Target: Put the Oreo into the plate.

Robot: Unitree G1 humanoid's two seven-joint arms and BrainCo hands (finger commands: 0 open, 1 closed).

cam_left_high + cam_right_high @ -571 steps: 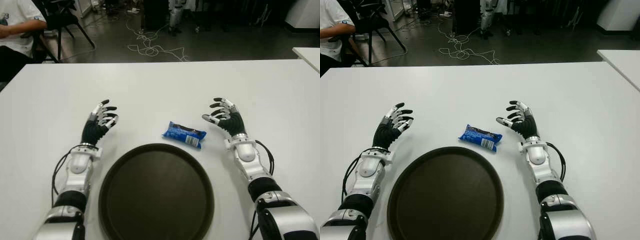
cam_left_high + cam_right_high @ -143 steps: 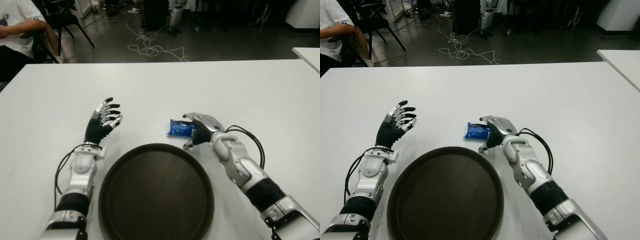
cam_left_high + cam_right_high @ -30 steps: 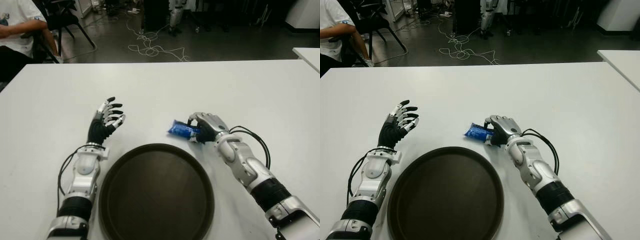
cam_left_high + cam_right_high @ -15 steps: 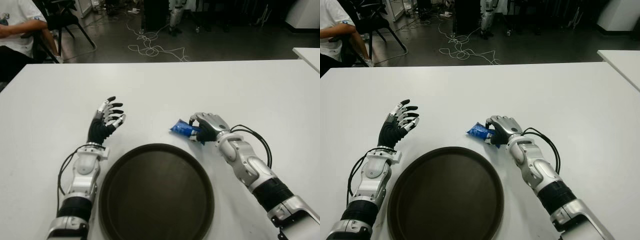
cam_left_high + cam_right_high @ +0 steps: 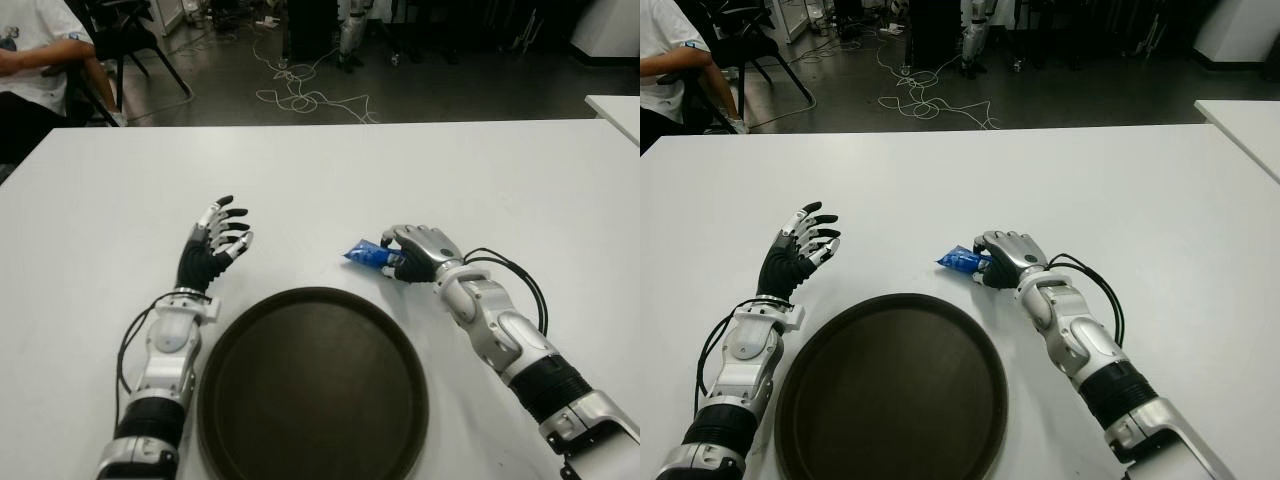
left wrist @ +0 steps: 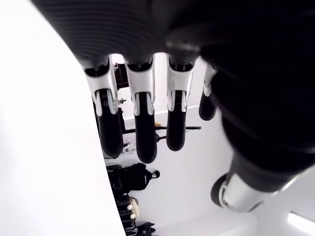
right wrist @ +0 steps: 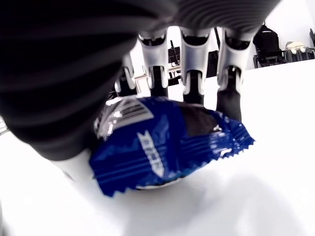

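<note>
Right hand (image 5: 418, 250): fingers curled around the blue Oreo packet (image 5: 365, 255), at the plate's 1 o'clock.
Plate (image 5: 312, 385): dark, round.
Left hand (image 5: 212, 243): fingers spread, holding nothing, at 10 o'clock.

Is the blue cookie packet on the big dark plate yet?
No, the Oreo packet is in the right hand, beyond the plate.

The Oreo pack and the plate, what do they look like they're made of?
Oreo pack, held in the right hand: thin glossy plastic film, judging by crinkles, highlights and zigzag-cut ends. Plate: dark brown with a raised rim and dull sheen, likely plastic, though that's uncertain.
</note>
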